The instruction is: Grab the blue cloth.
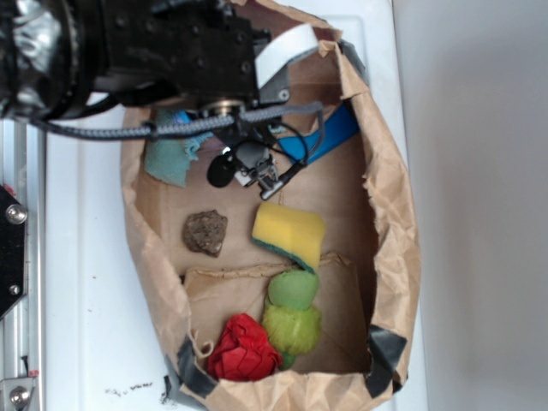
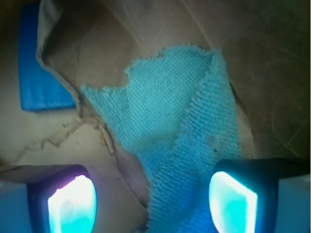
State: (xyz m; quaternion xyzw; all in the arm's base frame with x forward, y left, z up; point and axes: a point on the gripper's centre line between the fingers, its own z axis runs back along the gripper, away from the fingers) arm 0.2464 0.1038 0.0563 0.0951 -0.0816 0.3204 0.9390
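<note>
Open claw (image 2: 153, 201) straddles blue cloth (image 2: 180, 141); blue block (image 2: 39, 73) stands apart.

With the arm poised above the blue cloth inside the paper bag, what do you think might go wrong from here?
1. The tool is open, and the blue cloth lies off-centre toward one finger, so closing may catch only a frayed edge, which could slip.
2. The cloth lies on loose brown paper with a torn edge, so the tool might pinch paper too.
3. The blue block sits nearby and could be mistaken for the target.
</note>
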